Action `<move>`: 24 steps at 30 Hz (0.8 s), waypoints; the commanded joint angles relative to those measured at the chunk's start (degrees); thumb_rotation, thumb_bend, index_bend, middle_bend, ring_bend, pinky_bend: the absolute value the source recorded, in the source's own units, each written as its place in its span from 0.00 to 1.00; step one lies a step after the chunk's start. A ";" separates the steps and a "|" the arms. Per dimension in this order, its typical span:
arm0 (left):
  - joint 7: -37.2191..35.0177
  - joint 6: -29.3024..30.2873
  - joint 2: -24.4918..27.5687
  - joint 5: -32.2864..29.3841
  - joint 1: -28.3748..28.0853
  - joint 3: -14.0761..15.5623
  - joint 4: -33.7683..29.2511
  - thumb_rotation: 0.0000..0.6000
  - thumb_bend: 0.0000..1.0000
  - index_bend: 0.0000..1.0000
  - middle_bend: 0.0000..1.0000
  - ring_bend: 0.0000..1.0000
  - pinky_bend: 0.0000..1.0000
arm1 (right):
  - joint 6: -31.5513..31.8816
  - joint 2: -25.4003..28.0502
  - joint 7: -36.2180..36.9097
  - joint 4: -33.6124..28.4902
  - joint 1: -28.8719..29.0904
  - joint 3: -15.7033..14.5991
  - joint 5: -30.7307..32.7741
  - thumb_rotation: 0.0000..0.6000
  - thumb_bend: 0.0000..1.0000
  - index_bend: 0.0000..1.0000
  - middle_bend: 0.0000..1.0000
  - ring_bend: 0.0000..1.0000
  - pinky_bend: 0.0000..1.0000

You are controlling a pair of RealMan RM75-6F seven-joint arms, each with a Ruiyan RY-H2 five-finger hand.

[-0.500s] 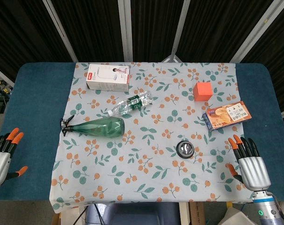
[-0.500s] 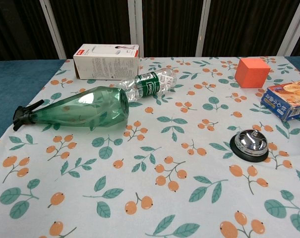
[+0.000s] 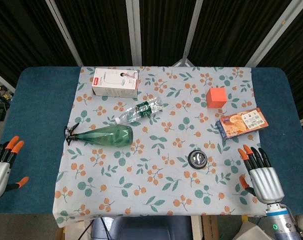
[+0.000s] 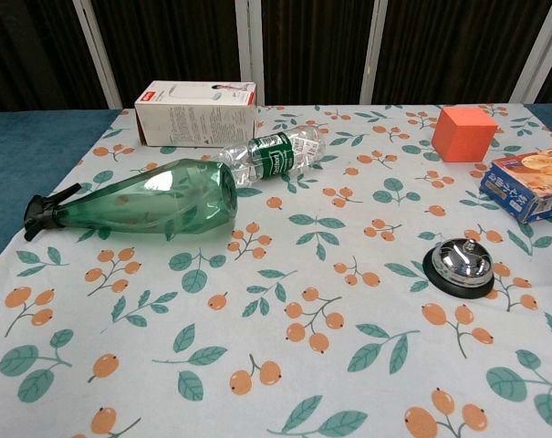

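Hovering near bell (image 3: 198, 159), your right hand (image 3: 260, 174) empty, fingers apart; left hand (image 3: 2, 166) likewise. Approach stage; next, reach left onto bell.

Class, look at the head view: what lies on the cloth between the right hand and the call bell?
Nothing: between the right hand and the call bell, the head view shows only bare patterned cloth.

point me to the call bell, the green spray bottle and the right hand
call bell (image 4: 462, 261), chest view, on its chrome dome.
green spray bottle (image 4: 166, 195), chest view, on the wide body, lying on its side.
right hand (image 3: 264, 179), head view, on the silver back of the hand.
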 commanded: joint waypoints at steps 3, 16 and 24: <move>-0.11 0.08 -0.03 -0.12 0.06 -0.09 0.03 1.00 0.01 0.00 0.00 0.00 0.00 | -4.80 -1.12 0.47 -0.64 3.14 -0.76 -1.92 1.00 0.65 0.00 0.00 0.00 0.00; -0.62 -0.65 0.02 -0.81 -0.25 -0.37 0.28 1.00 0.01 0.00 0.00 0.00 0.00 | -13.44 -9.27 -8.18 2.05 7.45 0.46 2.19 1.00 0.84 0.00 0.00 0.00 0.00; -0.50 -0.64 0.12 -0.64 -0.25 -0.27 0.06 1.00 0.01 0.00 0.00 0.00 0.00 | -14.81 -11.25 -10.41 2.89 8.17 1.11 4.93 1.00 0.84 0.00 0.00 0.00 0.00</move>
